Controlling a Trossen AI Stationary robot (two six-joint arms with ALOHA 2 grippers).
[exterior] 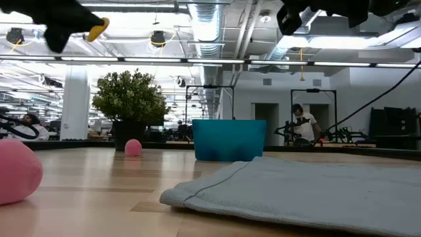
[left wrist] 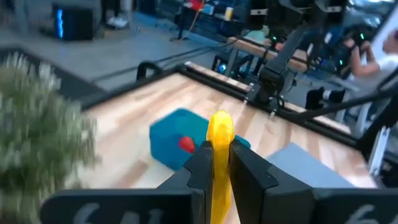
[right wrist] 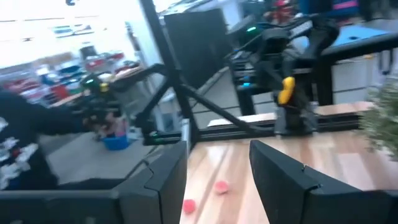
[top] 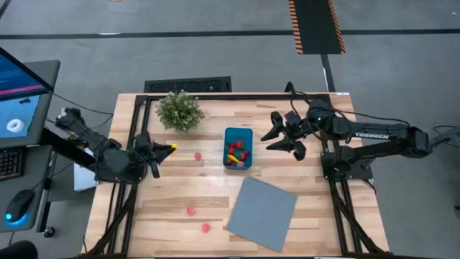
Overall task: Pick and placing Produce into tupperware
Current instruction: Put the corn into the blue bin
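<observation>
The teal tupperware (top: 238, 134) stands at the table's middle with several red and yellow pieces (top: 236, 152) inside; it also shows in the low view (exterior: 230, 139) and the left wrist view (left wrist: 171, 134). My left gripper (top: 165, 151) hangs left of it, above the table, shut on a yellow elongated piece (top: 172, 147). My right gripper (top: 284, 137) hovers right of the tub, open and holding nothing (right wrist: 217, 168). One pink piece (top: 198, 155) lies between my left gripper and the tub. Two more (top: 191, 210) (top: 205, 227) lie near the near edge. My left gripper pinches the yellow piece (left wrist: 219, 134) between its two fingers (left wrist: 202, 165). The piece's rounded end sticks out past the fingertips. The fingers point about level toward the table's right, at the tub. The piece is lifted clear, high over the table (exterior: 99, 28).
A bushy potted plant (top: 179, 110) stands near the far edge, left of the tub. A flat grey-blue sheet (top: 262, 212) lies on the near right part of the table. Bare wood lies between my left gripper and the tub. People and equipment show in the room beyond.
</observation>
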